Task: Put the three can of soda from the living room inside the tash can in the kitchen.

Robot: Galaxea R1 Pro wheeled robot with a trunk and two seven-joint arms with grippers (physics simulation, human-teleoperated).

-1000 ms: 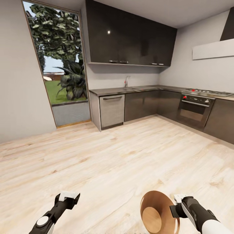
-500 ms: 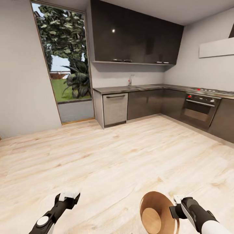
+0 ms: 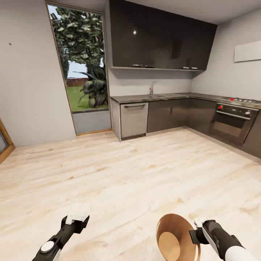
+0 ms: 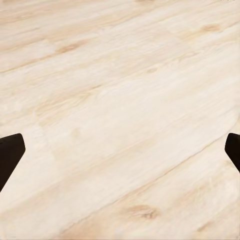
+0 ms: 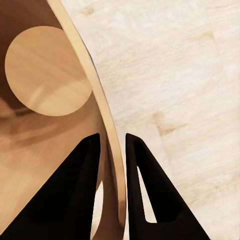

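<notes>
The right gripper [image 3: 196, 227] is carrying the round tapered copper-brown trash can [image 3: 176, 237] by its rim, low over the pale wood plank floor [image 3: 127, 174] and well apart from the grey kitchen desk with the chrome tap [image 3: 159, 96]. In the right wrist view its jaws are pinching the thin wall of the can, one dark finger inside the rim and one outside [image 5: 150, 185].

Judging by that thin, smooth, shiny wall, the can is probably light and stiff but slippery, and a hold at a single point of the rim is likely letting it swing or tip; it is already hanging tilted, its mouth turned up toward the head camera. A grip at the rim seems the only workable one, as the body is far too wide for the jaws. The slot handle is showing as an opening in the wall, and the grip is right by it.

The can is holding nothing: its flat lighter-wood bottom [image 5: 47, 70] is showing bare and whole, with no soda can inside.

The left gripper [image 3: 77, 218] is hanging over the floor, away from the can on its left, its jaws spread wide with both dark fingertips [image 4: 10, 152] at the edges of the left wrist view and nothing between them.

No soda can is appearing on the desk or on the floor around the can.
</notes>
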